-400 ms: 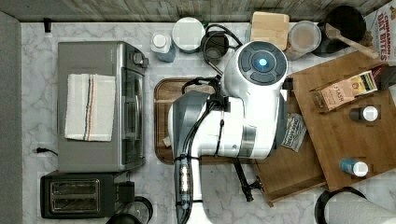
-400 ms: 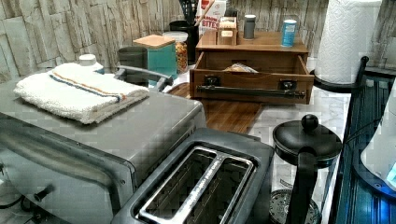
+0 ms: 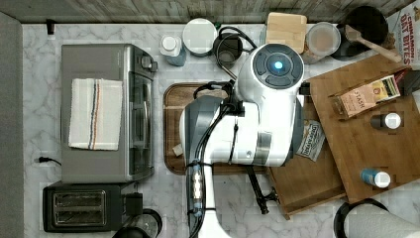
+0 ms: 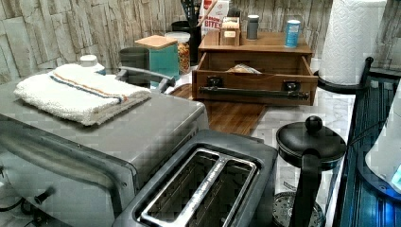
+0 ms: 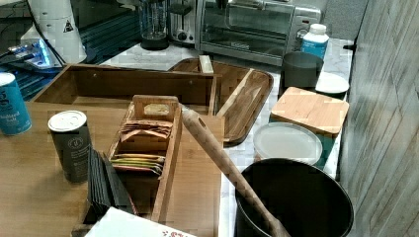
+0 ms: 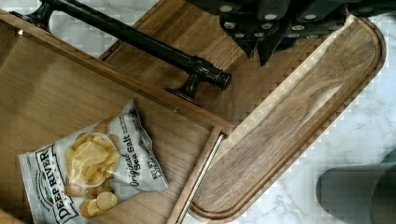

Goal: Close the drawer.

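the drawer (image 4: 255, 71) is seen pulled well out of the bamboo organizer (image 4: 257, 46), its front overhanging the walnut tray (image 6: 299, 126), with a bag of chips (image 6: 93, 172) lying inside. nothing of the closing is judged done. the gripper (image 6: 261, 44) is held above the tray, much higher than the black bar handle (image 6: 140, 42) and not touching it; whether it is apart or together cannot be told. the push inward is left.

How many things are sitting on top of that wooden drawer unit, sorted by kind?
Spice tins: 2, a dark tin and a blue tin.
Tea bag caddies: 1, the wooden caddy.
Black packet stacks: 1, the black stack.
Total: 4, all on the top panel above the open drawer.
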Robot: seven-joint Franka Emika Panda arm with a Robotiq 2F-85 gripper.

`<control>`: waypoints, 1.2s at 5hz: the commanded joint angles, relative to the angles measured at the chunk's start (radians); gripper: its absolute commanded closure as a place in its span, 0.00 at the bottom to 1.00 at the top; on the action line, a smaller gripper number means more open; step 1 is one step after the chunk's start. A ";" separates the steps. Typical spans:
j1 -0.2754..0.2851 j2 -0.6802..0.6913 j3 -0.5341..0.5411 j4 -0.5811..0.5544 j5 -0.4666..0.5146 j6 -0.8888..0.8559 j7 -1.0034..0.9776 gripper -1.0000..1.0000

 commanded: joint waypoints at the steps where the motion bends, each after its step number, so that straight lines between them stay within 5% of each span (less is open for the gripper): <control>1: 0.018 -0.048 0.018 -0.083 -0.028 0.053 -0.119 1.00; 2: 0.024 -0.094 0.031 -0.194 0.034 0.145 -0.215 1.00; 6: 0.107 -0.286 0.073 -0.605 0.012 0.433 -0.553 1.00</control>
